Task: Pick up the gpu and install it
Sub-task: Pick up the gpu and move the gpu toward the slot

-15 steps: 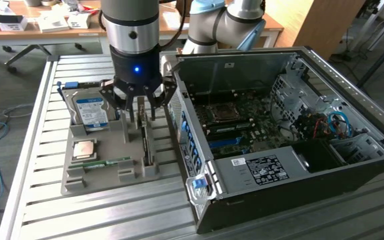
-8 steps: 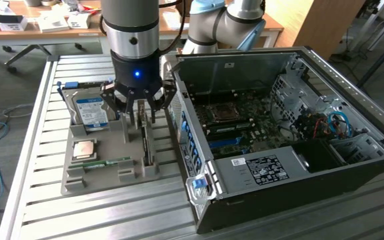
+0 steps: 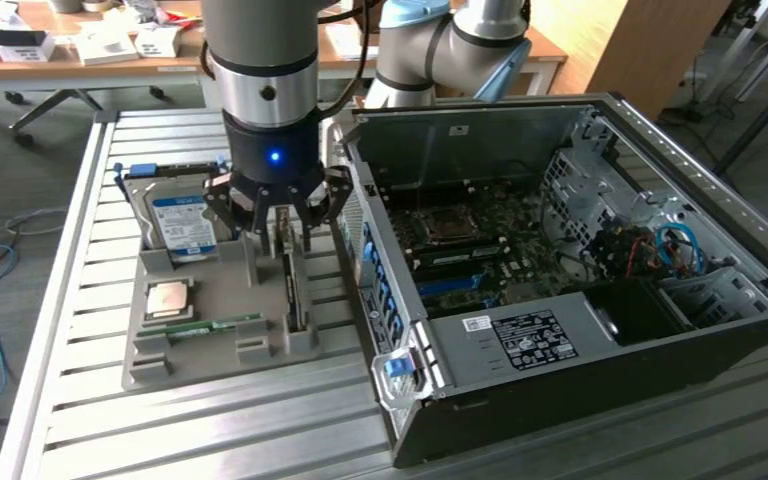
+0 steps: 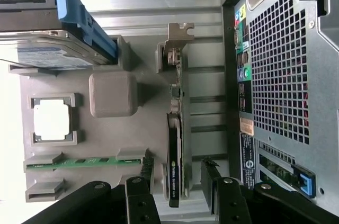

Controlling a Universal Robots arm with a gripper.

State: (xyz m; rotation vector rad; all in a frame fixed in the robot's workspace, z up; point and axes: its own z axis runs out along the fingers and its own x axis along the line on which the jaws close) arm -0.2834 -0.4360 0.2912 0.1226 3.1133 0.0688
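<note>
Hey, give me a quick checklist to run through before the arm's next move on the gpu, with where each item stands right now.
1. The claw is open: ok, fingers spread.
2. The claw is lined up on the gpu: ok, one finger on each side of the card in the wrist view.
3. The gpu stands on edge in its tray slot: ok.
4. The gpu is gripped: not ok, both fingers are clear of it.
5. The computer case is open with the motherboard exposed: ok.
6. A free expansion slot for the card: cannot tell.
</note>
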